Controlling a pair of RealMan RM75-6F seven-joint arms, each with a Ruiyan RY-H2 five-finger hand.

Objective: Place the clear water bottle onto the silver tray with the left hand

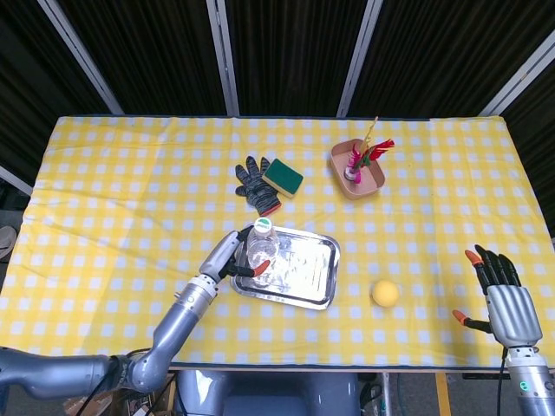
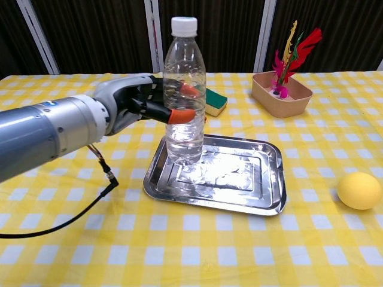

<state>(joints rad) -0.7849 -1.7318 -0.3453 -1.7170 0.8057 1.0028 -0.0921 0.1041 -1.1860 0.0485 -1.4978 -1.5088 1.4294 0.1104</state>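
Nearest, the right hand (image 1: 501,290) hovers with fingers spread, well apart from the silver tray (image 2: 239,191). Over the tray's left end, the left hand (image 2: 140,101) holds the clear water bottle (image 2: 184,95) upright.

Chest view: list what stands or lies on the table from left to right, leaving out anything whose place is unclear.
left hand → clear water bottle → silver tray → tan bowl with feathers → yellow ball
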